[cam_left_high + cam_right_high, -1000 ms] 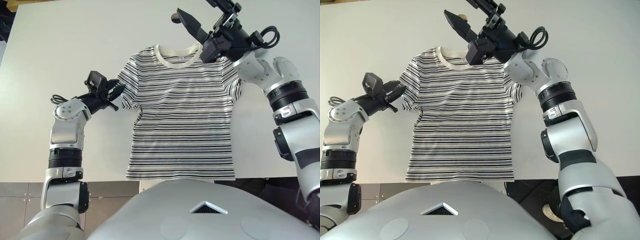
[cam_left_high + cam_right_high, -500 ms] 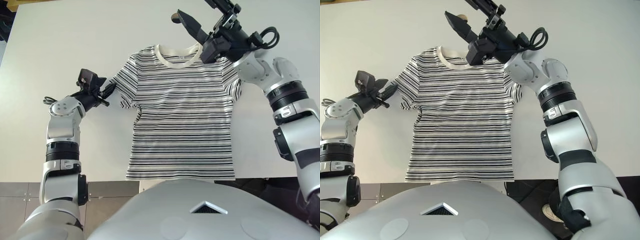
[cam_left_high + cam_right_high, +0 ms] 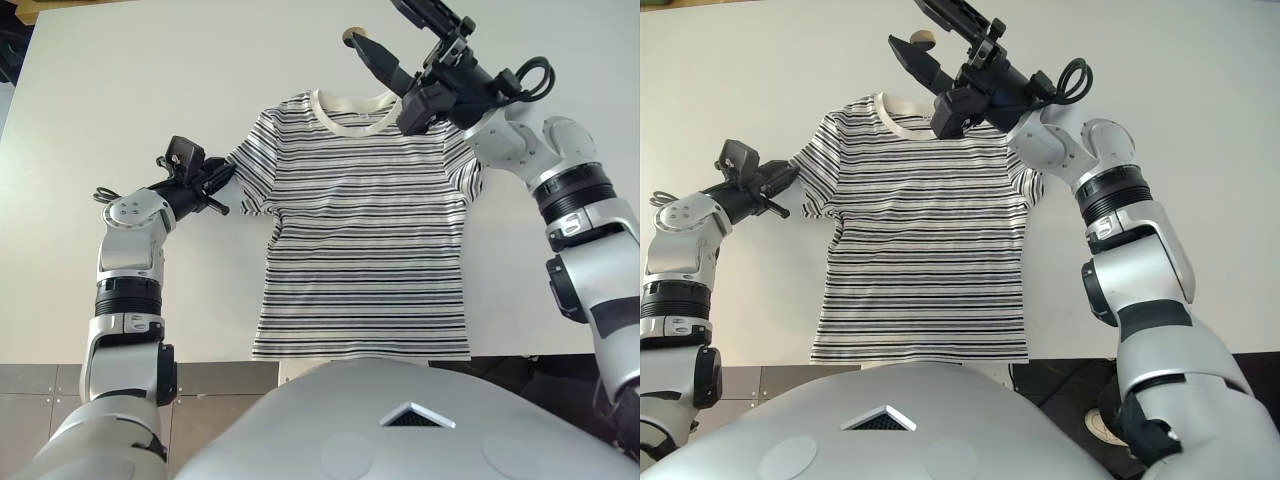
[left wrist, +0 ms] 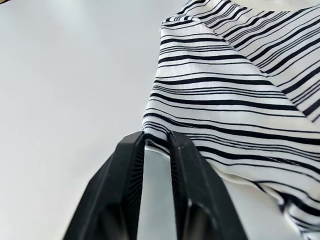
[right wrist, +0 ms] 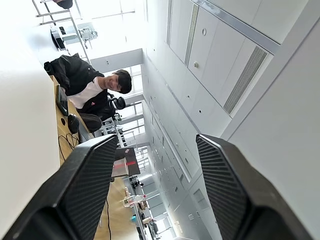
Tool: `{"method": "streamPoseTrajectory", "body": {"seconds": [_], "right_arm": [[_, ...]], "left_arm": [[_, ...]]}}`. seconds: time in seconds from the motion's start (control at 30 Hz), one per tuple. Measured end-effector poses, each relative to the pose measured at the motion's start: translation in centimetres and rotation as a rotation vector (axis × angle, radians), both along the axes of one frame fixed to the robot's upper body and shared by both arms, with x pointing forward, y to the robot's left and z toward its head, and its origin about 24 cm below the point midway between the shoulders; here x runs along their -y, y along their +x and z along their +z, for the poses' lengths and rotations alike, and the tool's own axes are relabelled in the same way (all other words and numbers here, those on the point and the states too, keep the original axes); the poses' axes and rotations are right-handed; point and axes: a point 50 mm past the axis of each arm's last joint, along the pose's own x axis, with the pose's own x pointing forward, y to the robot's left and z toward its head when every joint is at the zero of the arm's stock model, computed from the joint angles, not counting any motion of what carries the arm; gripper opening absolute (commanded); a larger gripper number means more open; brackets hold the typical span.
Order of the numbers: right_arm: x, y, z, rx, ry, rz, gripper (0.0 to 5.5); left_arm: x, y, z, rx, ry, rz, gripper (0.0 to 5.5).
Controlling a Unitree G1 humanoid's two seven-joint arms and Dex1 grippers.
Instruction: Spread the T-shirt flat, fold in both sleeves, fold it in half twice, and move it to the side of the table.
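On my left, the left gripper [image 3: 216, 181] sits low over the white table [image 3: 110, 80] at the outer edge of the shirt's sleeve. In the left wrist view its two black fingers [image 4: 125, 170] have finely ribbed inner faces. They are drawn close together with only a thin slot between them, and their tips are at the hem of that sleeve. The cloth there is a thin knit, and it lifts in soft folds away from the matte tabletop.

The T-shirt [image 3: 360, 220] lies face up in the middle of the table, with the neck on the far side and the bottom hem along the near edge. It is white with narrow dark stripes running straight across, and it has a plain cream ribbed collar [image 3: 355, 110]. The body is a smooth rectangle, with a few creases under the left armpit.

On my right, the right gripper [image 3: 378, 22] is raised above the collar and the right shoulder of the shirt. Its fingers are spread wide, and I see no cloth between them. In the right wrist view the pads are dark, wedge-shaped and ribbed.

The right arm covers part of the shirt's right shoulder and the top of that sleeve. A small tan spot [image 3: 349, 36] sits at the tip of the lower right finger, and I cannot make out what it is.
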Motion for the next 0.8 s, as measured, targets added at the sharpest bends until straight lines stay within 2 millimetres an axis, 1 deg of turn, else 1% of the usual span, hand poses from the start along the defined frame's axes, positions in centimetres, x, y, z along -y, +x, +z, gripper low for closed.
{"method": "streamPoseTrajectory", "body": {"seconds": [0.07, 0.37, 0.5, 0.67, 0.8], "right_arm": [[0.0, 0.0, 0.0, 0.001, -0.002, 0.001, 2.92], [-0.1, 0.0, 0.0, 0.003, -0.007, 0.004, 2.92], [0.0, 0.0, -0.1, 0.003, -0.005, 0.003, 2.92], [0.3, 0.2, -0.5, -0.027, 0.003, -0.018, 2.92], [0.6, 0.4, -1.1, -0.056, 0.002, -0.042, 2.92]], "left_arm": [[0.1, 0.0, 0.0, -0.008, -0.004, 0.003, 0.11], [0.3, 0.1, 0.3, -0.022, -0.028, 0.021, 0.11], [1.1, -0.4, 0.8, -0.032, -0.072, 0.010, 0.11], [2.8, -0.3, 3.0, 0.013, -0.146, -0.042, 0.11], [3.6, -0.5, 3.9, 0.020, -0.189, -0.061, 0.11]]}}
